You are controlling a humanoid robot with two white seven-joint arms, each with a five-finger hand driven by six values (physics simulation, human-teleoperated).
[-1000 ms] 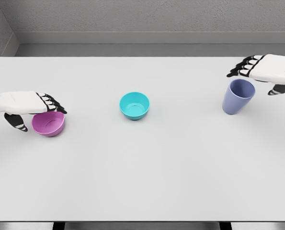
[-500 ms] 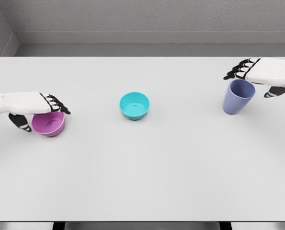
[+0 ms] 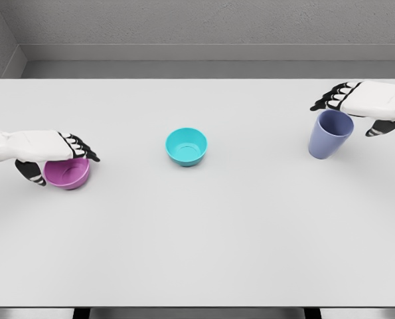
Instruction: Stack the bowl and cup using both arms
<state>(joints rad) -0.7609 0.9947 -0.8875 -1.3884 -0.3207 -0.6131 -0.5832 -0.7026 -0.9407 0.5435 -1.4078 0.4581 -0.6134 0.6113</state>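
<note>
Spanning white table, grey textured wall

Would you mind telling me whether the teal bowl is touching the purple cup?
Apart. The head view shows the teal bowl at the table's middle and the purple cup far right, with bare white table between them.

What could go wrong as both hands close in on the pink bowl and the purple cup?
1. The left hand lies over the pink bowl, hiding part of its rim; a shallow grip could slip or shove it along the table.
2. The right hand sits above the purple cup, which stands upright; a nudge could tip it.
3. Both loads head for the teal bowl, so the hands may crowd there.
</note>
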